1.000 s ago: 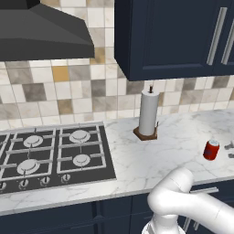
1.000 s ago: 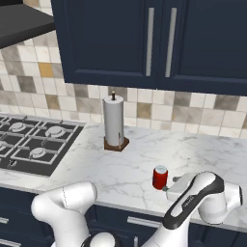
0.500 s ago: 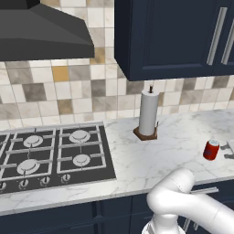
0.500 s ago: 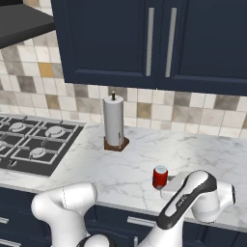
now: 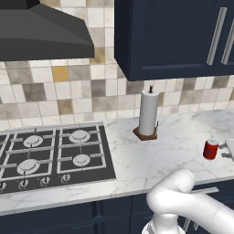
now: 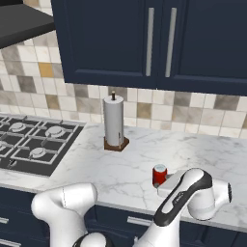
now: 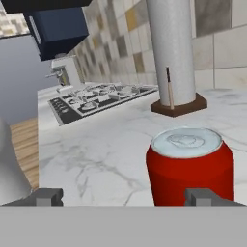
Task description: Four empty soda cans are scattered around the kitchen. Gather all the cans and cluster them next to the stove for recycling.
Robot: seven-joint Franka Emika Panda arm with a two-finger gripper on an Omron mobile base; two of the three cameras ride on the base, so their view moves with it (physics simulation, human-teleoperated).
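Hand view: my fingers (image 7: 48,197) spread wide, a red soda can (image 7: 190,166) off-centre toward one tip. Closing now, I judge, could topple it.

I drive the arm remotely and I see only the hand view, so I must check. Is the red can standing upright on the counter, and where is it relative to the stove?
Observer: Upright, yes. The red can stands on the marble counter, with the paper towel roll between it and the stove.
Operator: Is my gripper around it?
Observer: Not around it; the gripper is open, right beside the can.
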